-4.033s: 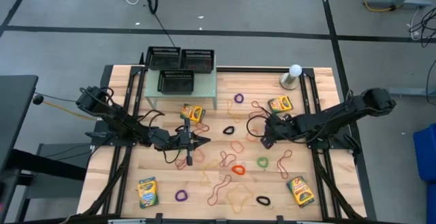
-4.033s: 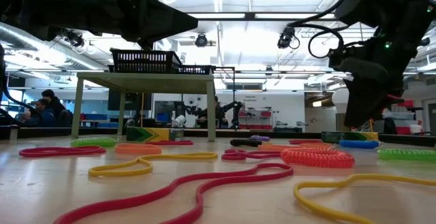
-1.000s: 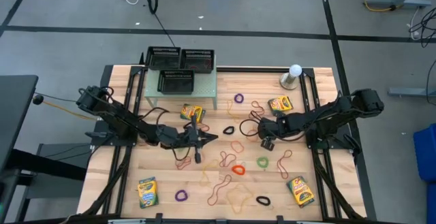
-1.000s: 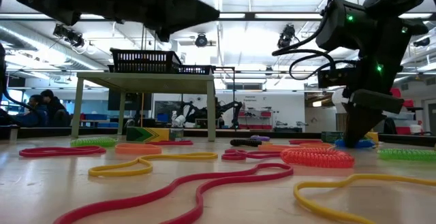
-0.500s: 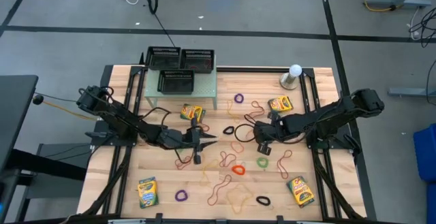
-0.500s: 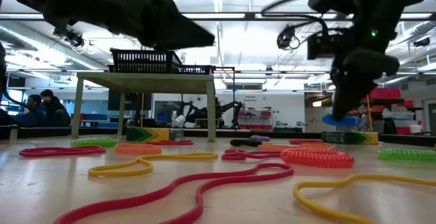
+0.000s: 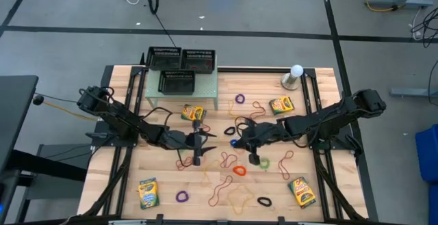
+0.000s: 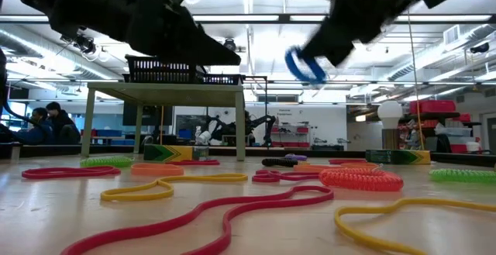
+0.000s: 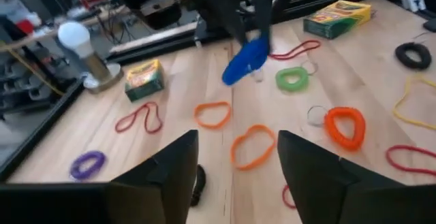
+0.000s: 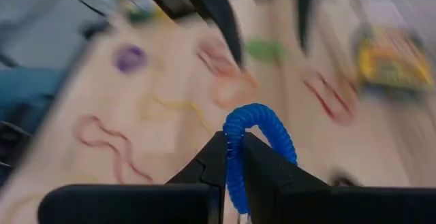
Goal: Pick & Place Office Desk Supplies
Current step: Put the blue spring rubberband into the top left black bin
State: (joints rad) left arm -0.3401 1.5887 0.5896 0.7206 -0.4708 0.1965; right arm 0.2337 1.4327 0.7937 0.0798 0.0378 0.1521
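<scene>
Overhead, we take the small pale-green shelf [image 7: 183, 88] at the table's back edge as our landmark; three black mesh trays [image 7: 181, 68] sit on top of it. Far out from its left corner, near the front edge of the table [image 7: 321, 115], lies a crayon box [image 7: 147, 193], and a purple band [image 7: 182, 197] rests just right of that box. Directly in front of the shelf's right half, close to its legs, lies another crayon box [image 7: 192, 113].

A little further out from the shelf, past that box, we see our left gripper [image 7: 207, 143] above the wood, with its two dark fingers [image 9: 170, 176] spread apart and nothing between them. An orange band [image 9: 213, 114] and a second orange loop [image 9: 252, 146] lie on the table ahead of it.

Well to the right of the shelf and somewhat forward, our right gripper [image 7: 237, 141] is raised off the table and faces the left one. Its jaws are pressed together on a blue coiled band [image 10: 255, 142], which hangs clear of the surface; the low view shows the same blue band [image 8: 304, 66] high in the air. A green band [image 7: 263, 162] lies on the wood beside it.

Further right, level with the shelf, stands the white ball-topped stand [image 7: 295, 76], with a third crayon box [image 7: 281, 104] just in front of it. The fourth crayon box [image 7: 302, 191] lies far off by the front right corner.
</scene>
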